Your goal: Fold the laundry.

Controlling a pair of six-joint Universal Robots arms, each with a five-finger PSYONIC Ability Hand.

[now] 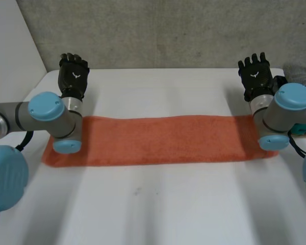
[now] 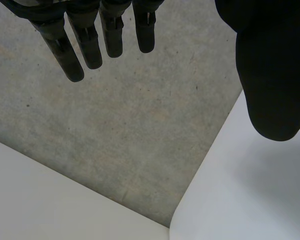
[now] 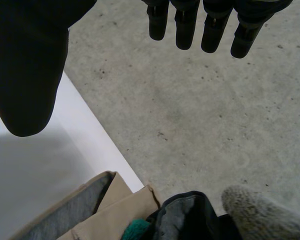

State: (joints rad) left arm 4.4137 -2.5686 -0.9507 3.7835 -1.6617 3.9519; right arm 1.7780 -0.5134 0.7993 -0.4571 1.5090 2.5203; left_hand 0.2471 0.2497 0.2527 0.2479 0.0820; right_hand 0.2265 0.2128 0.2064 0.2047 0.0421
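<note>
An orange-red towel (image 1: 158,140) lies flat as a long strip across the middle of the white table (image 1: 158,204). My left hand (image 1: 74,74) hovers at the table's far left corner, beyond the towel's left end, open with straight fingers (image 2: 90,40) and nothing in it. My right hand (image 1: 255,75) is at the far right corner, beyond the towel's right end, also open with straight fingers (image 3: 190,25) and empty. Both forearms cross over the towel's ends.
A pile of other laundry (image 3: 190,215), tan, grey and dark pieces, lies on the table's far right corner, with a grey piece (image 1: 301,74) at the right edge. A concrete floor (image 2: 115,130) lies beyond the table's far edge.
</note>
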